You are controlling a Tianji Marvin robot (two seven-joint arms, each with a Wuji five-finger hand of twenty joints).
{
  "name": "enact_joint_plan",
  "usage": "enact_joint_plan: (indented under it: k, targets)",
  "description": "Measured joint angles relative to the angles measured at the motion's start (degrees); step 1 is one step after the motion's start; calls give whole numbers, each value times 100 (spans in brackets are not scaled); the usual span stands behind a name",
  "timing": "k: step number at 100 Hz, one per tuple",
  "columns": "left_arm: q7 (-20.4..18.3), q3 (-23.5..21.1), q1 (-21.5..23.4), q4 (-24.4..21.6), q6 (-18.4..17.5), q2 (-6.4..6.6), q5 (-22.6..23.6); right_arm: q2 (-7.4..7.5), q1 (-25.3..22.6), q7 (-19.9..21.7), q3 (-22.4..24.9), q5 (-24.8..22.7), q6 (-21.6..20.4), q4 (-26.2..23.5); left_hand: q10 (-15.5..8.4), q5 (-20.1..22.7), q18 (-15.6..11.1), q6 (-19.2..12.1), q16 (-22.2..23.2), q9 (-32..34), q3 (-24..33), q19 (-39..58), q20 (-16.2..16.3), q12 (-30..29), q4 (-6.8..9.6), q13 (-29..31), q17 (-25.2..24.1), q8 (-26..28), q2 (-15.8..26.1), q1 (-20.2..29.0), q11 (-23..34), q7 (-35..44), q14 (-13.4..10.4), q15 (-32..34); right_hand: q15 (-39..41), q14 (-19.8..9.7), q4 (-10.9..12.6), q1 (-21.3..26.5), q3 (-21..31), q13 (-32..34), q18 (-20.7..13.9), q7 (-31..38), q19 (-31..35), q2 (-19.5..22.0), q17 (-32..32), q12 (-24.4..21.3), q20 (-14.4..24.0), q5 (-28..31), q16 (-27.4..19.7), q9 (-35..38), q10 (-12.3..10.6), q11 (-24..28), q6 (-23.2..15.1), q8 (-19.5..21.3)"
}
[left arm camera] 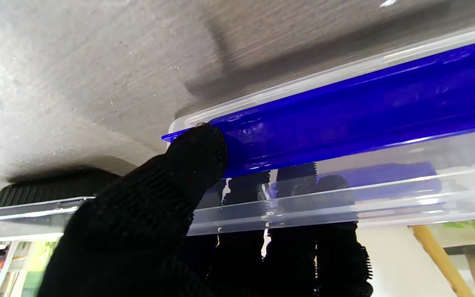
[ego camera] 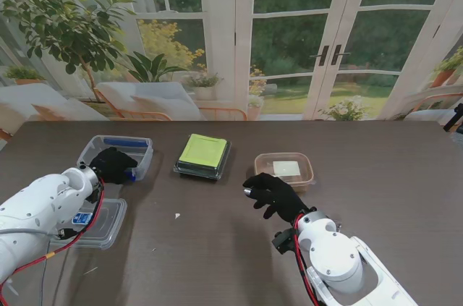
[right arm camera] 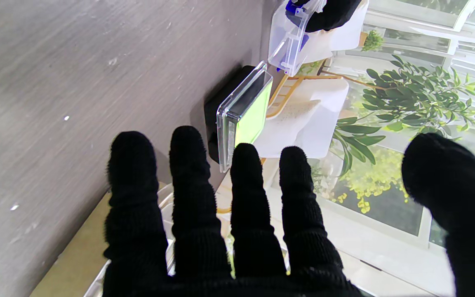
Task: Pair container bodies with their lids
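dark wood-grain table (ego camera: 376, 176) | 10 o'clock: clear blue-clipped plastic box (ego camera: 137, 148) | 12: black green-topped box (ego camera: 205, 155) | 1: clear tan tub (ego camera: 286, 170) | 8: clear flat lid (ego camera: 107, 223)

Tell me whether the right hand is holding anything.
No. In the right wrist view the right hand has its fingers spread in open air, closed on nothing.

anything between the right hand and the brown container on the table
Nothing visible. The right hand, open, hovers just nearer to me than the brown container, with only bare table between them. The green-lidded box sits off to its left, out of the way.
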Motion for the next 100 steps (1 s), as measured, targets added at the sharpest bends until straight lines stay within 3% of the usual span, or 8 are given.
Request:
enact_joint_plan:
  k: [11, 27, 69, 74, 100]
  targets:
    - [179, -100, 53, 18, -56, -22, 21, -3, 0, -3, -3, 13, 0, 3, -1, 0, 106, 89, 352, 158, 0, 212, 87, 222, -1, 248, 197, -111, -2, 138, 39, 42, 82, 242, 0, 1, 0, 0, 0, 0, 0, 0, 0, 0, 0, 0, 0, 0, 0, 0, 1, 0, 1, 0]
    - [94, -700, 355, -332, -134, -1, 348, -6, 0, -4, -11, 40, -8, 13, 50, 8, 196, 100, 586, 217, 0, 413, 164, 283, -2, 508, 397, -166, -10, 144, 59, 97, 122, 444, 0, 2, 0, 0, 0, 0, 0, 0, 0, 0, 0, 0, 0, 0, 0, 0, 2, 1, 0, 0]
    - [-1148, -2275, 1543, -2058, -443, 77, 1009, -11, -1, 18, -19, 116, -11, 22, 51, 57, 255, 89, 754, 226, 0, 654, 250, 347, -4, 651, 505, -223, -72, 144, 83, 177, 124, 671, 0, 6, 0, 0, 12, 0, 0, 0, 0, 140, 0, 0, 0, 0, 0, 0, 10, 1, 2, 0]
    - [-1204, -2394, 1678, -2233, -470, 83, 1074, -11, -1, 26, -19, 125, -11, 23, 51, 57, 256, 89, 754, 226, -1, 655, 252, 352, -66, 660, 540, -224, -72, 144, 89, 177, 124, 679, 0, 6, 0, 0, 12, 0, 0, 0, 0, 140, 0, 0, 0, 0, 0, 0, 18, 2, 3, 0]
    - [-1256, -2735, 2147, -2743, -541, 74, 1127, -11, 1, 27, -41, 156, -16, 30, 51, 57, 263, 89, 754, 227, -1, 709, 255, 355, -66, 743, 563, -224, -72, 144, 92, 184, 124, 685, 0, 6, 0, 0, 12, 0, 0, 0, 0, 140, 0, 0, 0, 0, 0, 0, 22, 2, 6, 0]
